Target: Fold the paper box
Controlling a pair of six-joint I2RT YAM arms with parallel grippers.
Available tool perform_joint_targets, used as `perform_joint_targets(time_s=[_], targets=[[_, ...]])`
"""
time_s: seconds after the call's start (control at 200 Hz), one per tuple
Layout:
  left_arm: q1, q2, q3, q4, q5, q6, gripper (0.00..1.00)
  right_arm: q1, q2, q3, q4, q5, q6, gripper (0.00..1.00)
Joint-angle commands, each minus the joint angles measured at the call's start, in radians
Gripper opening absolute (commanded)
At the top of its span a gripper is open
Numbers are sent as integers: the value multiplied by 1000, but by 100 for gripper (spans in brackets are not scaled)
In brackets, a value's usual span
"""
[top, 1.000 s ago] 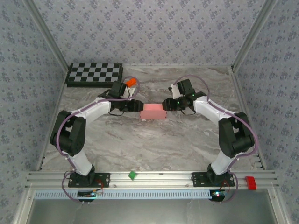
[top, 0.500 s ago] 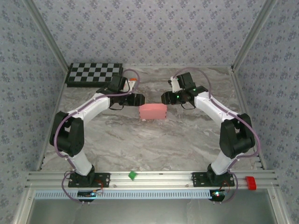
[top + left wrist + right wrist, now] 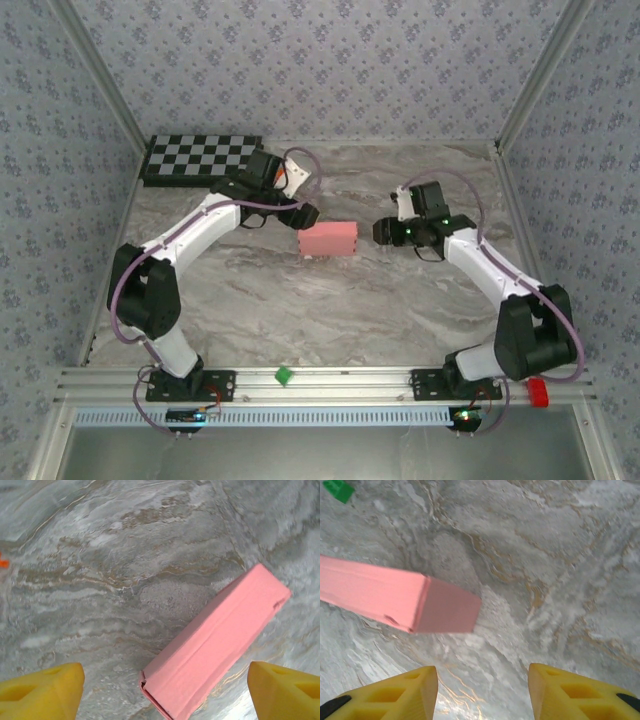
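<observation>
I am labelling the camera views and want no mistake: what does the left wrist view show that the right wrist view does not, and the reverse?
Left wrist view, not the right wrist view: the long side of the pink box and an orange speck at the left edge.
Right wrist view, not the left wrist view: the closed short end of the box and a green block in the top left corner.
Both: the box lying on the marbled table, and an open claw with yellow fingers, holding nothing: the left claw and the right claw.
</observation>
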Motion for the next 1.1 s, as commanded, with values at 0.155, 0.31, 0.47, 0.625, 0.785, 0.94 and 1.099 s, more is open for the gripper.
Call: perform_joint_targets(time_s=[0.155,0.31,0.47,0.625,0.785,0.94,1.099], targets=[[-1,40,62,-118,177,480,86,-29,-90,-98,22,22,1,53],[-1,79,94,-160,226,616,88,-35,-99,-117,21,24,5,53],[-4,146,153,-240,254,730,90,-45,-101,-123,29,18,12,53],[-16,188,171,-235,251,767,91,-49,-104,-129,33,20,20,53],[-31,229,177,-202,216,772,91,-56,-107,-138,41,18,23,53],[-45,255,170,-125,147,748,89,-60,-114,-146,39,17,24,53],[-54,273,166,-106,131,727,84,-65,-119,-152,38,17,25,53]])
